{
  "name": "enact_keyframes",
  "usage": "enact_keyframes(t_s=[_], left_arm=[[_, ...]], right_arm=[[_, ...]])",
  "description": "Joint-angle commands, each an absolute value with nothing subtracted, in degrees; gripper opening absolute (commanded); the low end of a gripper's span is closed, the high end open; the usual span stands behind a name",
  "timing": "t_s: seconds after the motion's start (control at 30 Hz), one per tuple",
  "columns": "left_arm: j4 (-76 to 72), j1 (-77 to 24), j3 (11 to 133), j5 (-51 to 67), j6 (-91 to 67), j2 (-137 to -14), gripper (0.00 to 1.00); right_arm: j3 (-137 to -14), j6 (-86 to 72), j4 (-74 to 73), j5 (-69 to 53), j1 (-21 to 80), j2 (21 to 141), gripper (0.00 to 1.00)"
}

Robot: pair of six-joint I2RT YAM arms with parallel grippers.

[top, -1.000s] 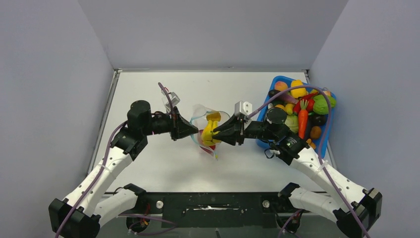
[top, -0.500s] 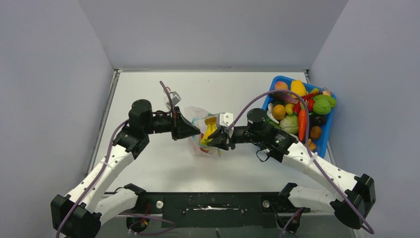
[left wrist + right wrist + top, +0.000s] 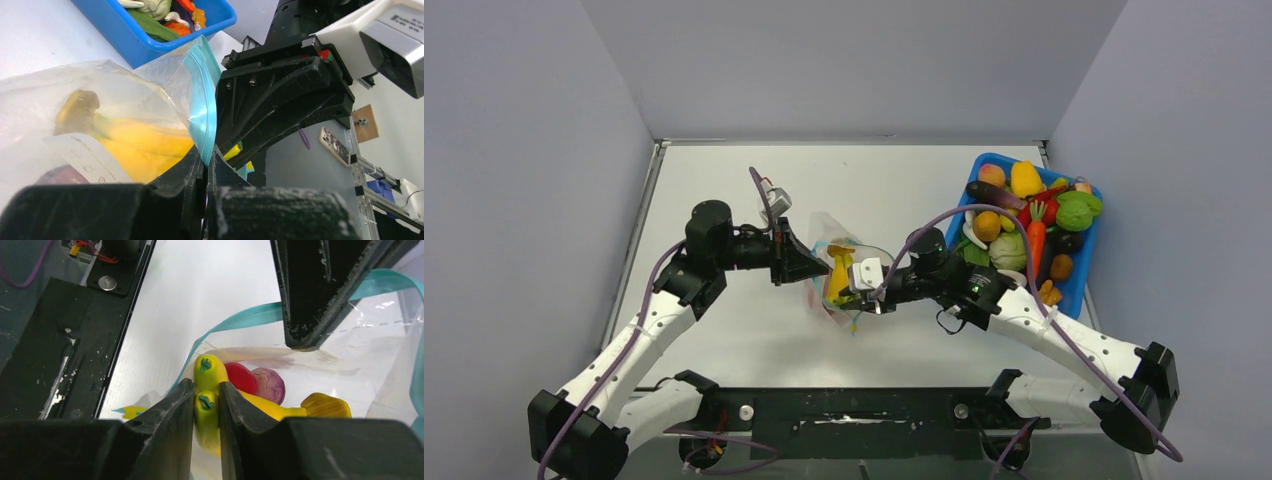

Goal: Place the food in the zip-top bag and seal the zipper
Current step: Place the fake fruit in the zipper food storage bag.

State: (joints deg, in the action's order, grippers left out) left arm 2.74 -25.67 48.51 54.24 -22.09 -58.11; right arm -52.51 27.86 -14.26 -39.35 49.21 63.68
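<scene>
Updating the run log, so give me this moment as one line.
left hand: shut on zipper | right hand: shut on banana, in zip-top bag mouth | seal: open

My end effector (image 3: 206,389) pinches the yellow banana (image 3: 206,412) at the mouth of the clear zip-top bag (image 3: 350,340). Just beside it lie a red fruit (image 3: 241,378), a purple piece (image 3: 270,385) and a larger yellow piece (image 3: 326,406). The teal zipper (image 3: 235,320) curves above the white tabletop (image 3: 200,285).

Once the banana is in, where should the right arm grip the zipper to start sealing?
Probably the free stretch of the zipper beside where the left gripper pinches it, coming from the right, one finger each side of the flat strip. It is held up and the mouth gapes, so both faces look reachable. The right gripper holds the banana now.
</scene>
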Motion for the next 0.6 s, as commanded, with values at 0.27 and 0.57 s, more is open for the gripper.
enact_keyframes(t_s=[0.27, 0.57], left_arm=[[1.07, -25.40, 49.69, 57.90, -18.43, -58.22, 0.00], [1.76, -25.40, 50.03, 59.43, -19.36, -59.12, 0.00]], right_arm=[[-53.67, 43.85, -8.94, -32.71, 51.74, 62.59, 0.00], [-52.29, 48.09, -7.33, -24.65, 51.70, 66.03, 0.00]])
